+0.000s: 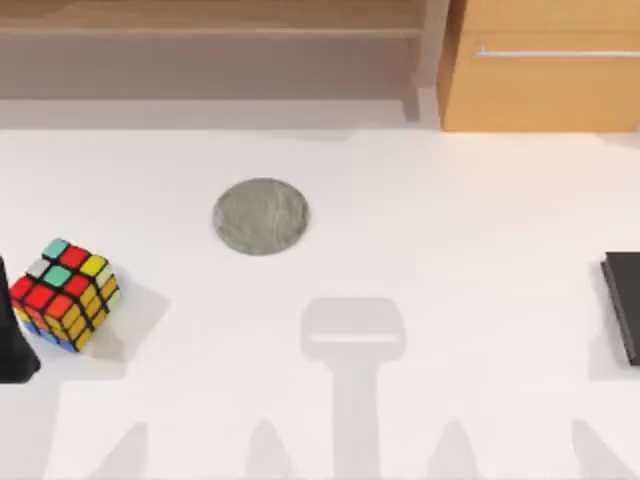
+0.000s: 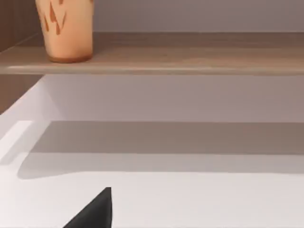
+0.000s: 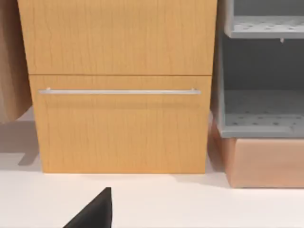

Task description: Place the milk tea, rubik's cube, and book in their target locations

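White table (image 1: 420, 250); milk tea (image 2: 66, 28) sits shelved.

The white table (image 1: 420, 230) lies open across its middle and right, broken there by just the flat grey coaster (image 1: 261, 216), low enough to pass over. Near the left edge the rubik's cube (image 1: 66, 294) stands well apart from the coaster, with a dark shape (image 1: 14, 335) just beside it at the border. A flat black slab (image 1: 624, 305) lies at the right edge. Along the back, a wooden shelf (image 2: 190, 59) overhangs the tabletop and carries the milk tea (image 2: 66, 31); right of it, a drawer cabinet (image 3: 121, 95) with a bar handle (image 3: 118, 91) and a grey rack (image 3: 261, 71) wall off the rear.
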Robot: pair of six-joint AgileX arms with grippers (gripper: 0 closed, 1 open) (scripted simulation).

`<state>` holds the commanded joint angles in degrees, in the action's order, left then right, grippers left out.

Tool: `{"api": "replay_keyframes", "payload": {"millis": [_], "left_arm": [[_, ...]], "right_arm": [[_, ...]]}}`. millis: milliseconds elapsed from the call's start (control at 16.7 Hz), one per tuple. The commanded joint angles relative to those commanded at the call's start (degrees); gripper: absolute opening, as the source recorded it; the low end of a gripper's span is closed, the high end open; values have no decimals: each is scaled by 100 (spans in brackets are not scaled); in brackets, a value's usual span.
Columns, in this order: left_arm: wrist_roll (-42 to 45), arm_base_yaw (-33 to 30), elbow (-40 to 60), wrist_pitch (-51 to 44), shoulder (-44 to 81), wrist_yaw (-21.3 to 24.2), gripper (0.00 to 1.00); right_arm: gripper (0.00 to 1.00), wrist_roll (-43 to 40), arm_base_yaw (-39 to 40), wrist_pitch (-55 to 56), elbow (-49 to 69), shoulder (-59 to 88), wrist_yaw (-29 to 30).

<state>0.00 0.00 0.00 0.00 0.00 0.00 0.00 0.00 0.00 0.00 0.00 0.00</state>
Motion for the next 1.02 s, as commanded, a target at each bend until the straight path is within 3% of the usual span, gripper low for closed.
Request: {"api": "replay_keyframes", "payload": {"millis": [240,480,1020], "left_arm": [[2,46,145,105,179,54,100],[9,302,879,688,1270,348,100],[21,1254,3618,2817,6323,1424,100]], "right_arm": [[100,0,0,0,0,0,0],[100,0,0,0,0,0,0],[100,0,0,0,0,0,0]]}}
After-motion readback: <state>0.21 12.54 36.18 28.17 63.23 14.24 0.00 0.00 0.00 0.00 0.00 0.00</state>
